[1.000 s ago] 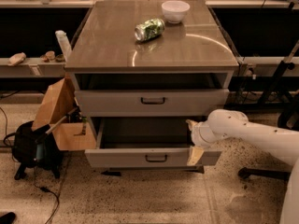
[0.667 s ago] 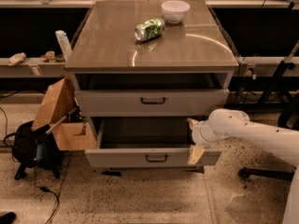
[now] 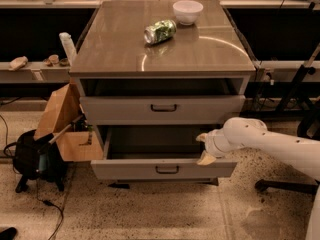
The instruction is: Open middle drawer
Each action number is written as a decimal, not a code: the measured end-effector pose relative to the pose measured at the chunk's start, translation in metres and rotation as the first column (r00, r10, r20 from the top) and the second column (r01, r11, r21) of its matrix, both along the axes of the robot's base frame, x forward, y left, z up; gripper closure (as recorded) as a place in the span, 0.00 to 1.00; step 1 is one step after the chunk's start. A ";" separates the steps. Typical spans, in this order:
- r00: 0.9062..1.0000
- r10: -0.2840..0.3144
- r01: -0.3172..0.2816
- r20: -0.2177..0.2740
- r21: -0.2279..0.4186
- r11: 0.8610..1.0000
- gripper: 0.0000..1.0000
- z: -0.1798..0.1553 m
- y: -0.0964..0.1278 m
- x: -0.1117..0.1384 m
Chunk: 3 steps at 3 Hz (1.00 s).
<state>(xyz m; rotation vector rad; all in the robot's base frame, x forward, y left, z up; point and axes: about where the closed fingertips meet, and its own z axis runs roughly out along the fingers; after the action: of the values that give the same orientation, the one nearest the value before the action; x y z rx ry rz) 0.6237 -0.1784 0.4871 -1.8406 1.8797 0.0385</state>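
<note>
— Where's the middle drawer [image 3: 130, 170]?
— Pulled well out beneath the table [image 3: 115, 49], below the upper drawer [image 3: 115, 109].
— The pincer [image 3: 204, 148]?
— Fingers spread apart, at its right end.

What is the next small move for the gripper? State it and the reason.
Probably close the gripper at the front rim of the middle drawer. That drawer already stands pulled well out with its inside exposed, and the gripper sits at its front rim with its fingers still apart.
</note>
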 end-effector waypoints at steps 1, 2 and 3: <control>1.000 0.006 -0.006 0.023 0.004 1.000 0.63 -0.002 -0.001 0.001; 0.999 0.013 -0.013 0.044 -0.008 1.000 0.94 -0.005 -0.001 0.012; 0.998 0.013 -0.012 0.058 -0.023 1.000 1.00 -0.008 -0.002 0.026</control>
<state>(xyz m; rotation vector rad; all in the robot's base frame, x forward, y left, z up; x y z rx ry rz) 0.6498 -0.1808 0.4795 -1.8488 1.8365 -0.0323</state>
